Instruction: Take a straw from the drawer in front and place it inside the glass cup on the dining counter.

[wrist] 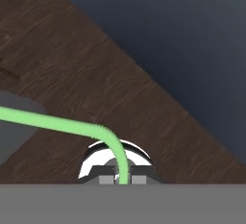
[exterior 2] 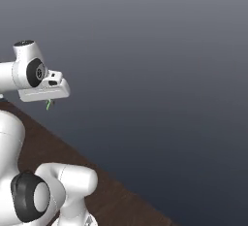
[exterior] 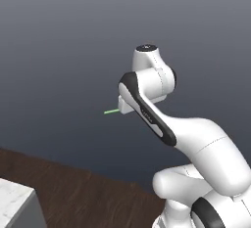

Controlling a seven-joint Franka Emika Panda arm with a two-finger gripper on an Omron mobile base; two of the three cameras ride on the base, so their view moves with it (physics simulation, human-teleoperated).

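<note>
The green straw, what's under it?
Under the straw, held in the shut gripper, the hand view shows dark wooden floor. The strip of floor directly beneath the straw is covered by it.

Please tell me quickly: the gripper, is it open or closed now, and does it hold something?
Gripper: closed on the straw, held up in the air.

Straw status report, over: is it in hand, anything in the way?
End effector shut on thin light-green straw. Straw carried high over dark wooden floor. No obstacle seen near it.
</note>
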